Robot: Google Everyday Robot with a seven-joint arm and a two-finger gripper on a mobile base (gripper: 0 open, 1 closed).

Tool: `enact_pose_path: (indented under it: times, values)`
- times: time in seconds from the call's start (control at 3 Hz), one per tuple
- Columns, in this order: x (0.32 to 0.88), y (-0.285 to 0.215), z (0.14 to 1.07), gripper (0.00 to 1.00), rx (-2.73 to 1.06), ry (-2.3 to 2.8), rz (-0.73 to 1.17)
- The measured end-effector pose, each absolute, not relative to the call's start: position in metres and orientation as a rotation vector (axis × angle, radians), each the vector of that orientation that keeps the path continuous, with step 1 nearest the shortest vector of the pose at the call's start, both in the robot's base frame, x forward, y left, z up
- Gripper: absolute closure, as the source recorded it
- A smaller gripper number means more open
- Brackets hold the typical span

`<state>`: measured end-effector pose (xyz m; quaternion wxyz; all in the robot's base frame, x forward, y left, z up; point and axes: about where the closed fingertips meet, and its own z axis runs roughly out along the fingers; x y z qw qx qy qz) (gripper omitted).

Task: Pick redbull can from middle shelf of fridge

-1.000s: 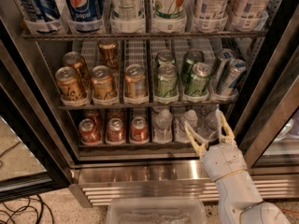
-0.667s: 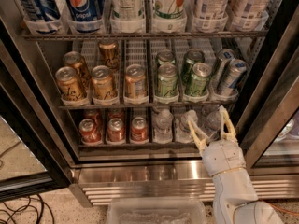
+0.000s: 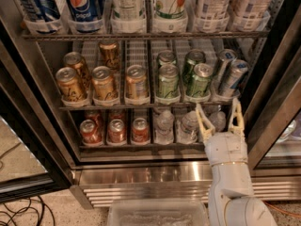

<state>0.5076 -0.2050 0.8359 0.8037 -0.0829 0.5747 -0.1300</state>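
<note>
The fridge (image 3: 42, 126) stands open in the camera view with three wire racks of drinks. The middle shelf (image 3: 141, 102) holds gold cans at the left, green cans in the middle and two slim silver-blue redbull cans (image 3: 231, 78) at the far right. My gripper (image 3: 219, 116) is open, its two pale fingers pointing up. It is in front of the bottom rack, just below the middle shelf's front edge and right under the front redbull can. It touches no can.
The top rack holds tall cans (image 3: 85, 4). The bottom rack holds red cans (image 3: 115, 131) and water bottles (image 3: 186, 127). A dark door frame (image 3: 275, 84) stands close on the right. A clear plastic bin (image 3: 157, 215) sits on the floor in front.
My gripper has moved up and slightly right, from in front of the water bottles to just under the middle shelf's right end. The fingers stay open. No can has moved.
</note>
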Motion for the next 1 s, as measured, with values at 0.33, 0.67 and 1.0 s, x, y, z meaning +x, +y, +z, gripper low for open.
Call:
enact_pose_path:
  times: [0.33, 0.67, 1.0]
  values:
    - [0.512, -0.214, 0.846, 0.42, -0.139, 1.206, -0.321]
    - [0.515, -0.221, 0.851, 0.58, -0.110, 1.193, -0.346]
    - [0.522, -0.225, 0.849, 0.54, -0.096, 1.220, -0.360]
